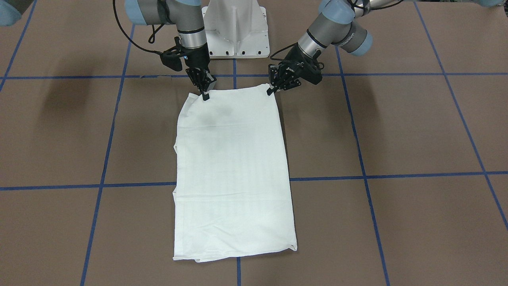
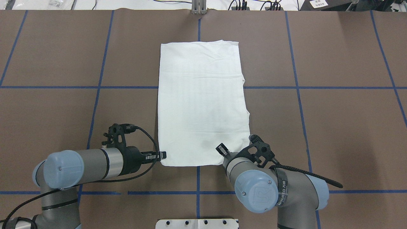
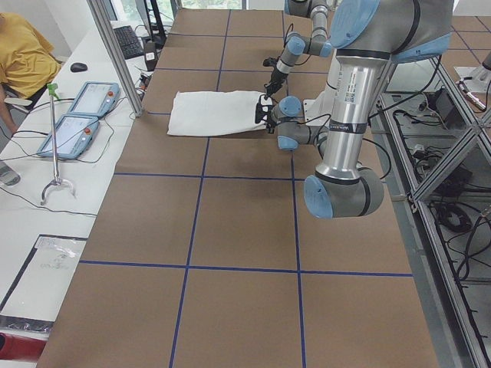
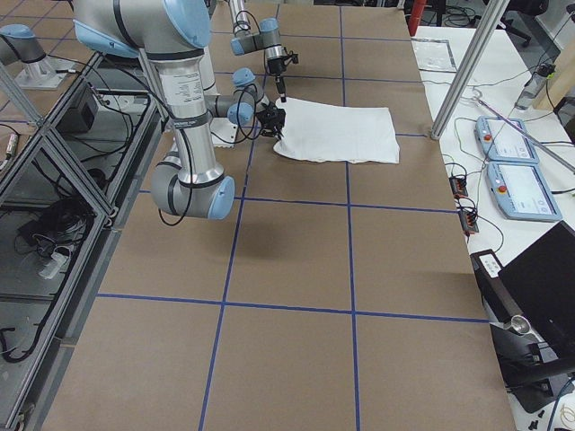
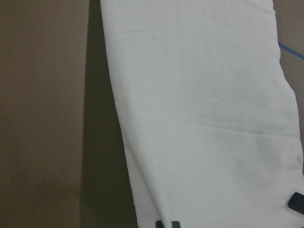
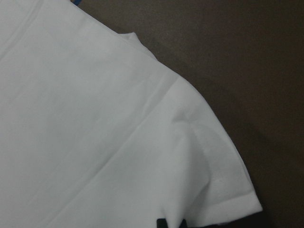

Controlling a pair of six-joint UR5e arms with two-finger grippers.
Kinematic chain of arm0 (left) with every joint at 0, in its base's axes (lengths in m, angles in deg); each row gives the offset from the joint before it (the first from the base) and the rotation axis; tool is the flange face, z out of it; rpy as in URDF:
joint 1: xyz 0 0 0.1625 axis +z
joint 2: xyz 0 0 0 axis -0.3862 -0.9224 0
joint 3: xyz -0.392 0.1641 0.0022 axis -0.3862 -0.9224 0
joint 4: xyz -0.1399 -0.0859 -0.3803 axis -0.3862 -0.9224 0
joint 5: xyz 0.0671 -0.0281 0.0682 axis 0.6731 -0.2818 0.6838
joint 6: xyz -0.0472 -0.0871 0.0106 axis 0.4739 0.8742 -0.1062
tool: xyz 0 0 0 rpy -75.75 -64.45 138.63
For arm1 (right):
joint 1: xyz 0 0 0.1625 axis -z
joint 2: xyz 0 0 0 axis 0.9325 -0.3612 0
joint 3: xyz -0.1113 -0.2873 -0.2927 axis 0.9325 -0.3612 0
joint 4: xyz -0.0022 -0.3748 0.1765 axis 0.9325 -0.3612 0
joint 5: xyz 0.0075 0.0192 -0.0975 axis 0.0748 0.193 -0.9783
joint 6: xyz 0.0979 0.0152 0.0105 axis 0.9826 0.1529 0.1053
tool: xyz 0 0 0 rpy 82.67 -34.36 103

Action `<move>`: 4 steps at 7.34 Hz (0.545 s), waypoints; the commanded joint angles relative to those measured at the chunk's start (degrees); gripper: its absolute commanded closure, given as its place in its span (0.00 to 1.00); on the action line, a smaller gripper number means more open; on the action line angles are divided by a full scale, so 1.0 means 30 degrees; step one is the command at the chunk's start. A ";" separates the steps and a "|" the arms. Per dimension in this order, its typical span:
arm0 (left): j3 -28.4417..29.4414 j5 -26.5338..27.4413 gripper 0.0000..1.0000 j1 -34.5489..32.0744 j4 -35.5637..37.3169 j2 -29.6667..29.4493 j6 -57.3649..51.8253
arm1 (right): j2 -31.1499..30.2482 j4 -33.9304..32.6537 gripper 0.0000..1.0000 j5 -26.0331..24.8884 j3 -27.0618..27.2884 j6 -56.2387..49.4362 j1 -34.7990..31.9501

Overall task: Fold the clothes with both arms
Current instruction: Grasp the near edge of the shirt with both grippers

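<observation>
lying flat, smooth white cotton t-shirt (image 1: 232,167), rectangular, left and right jaws pinching corners

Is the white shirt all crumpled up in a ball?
No, the shirt lies spread flat on the table as a long, smooth rectangle.

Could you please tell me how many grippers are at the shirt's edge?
2. The left gripper is at the shirt's robot-side corner on the robot's left; the right gripper is at its other robot-side corner. Both show plainly.

UR logo (image 2: 258,195), right arm (image 2: 295,190) (band (image 2: 282,188) unreadable)
</observation>
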 commanded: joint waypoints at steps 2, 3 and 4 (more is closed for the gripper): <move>-0.5837 -0.0513 1.00 -0.0027 0.4496 0.1007 0.0201 | 0.0094 -0.5930 1.00 -0.0737 0.6067 0.0044 0.1834; -0.7834 -0.1325 1.00 0.0002 0.6611 0.0949 0.0232 | 0.0153 -0.7630 1.00 -0.0740 0.7654 0.0189 0.2365; -0.9101 -0.2349 1.00 0.0031 0.8257 0.0716 0.0232 | 0.1053 -0.8343 1.00 -0.0740 0.7757 0.0219 0.2109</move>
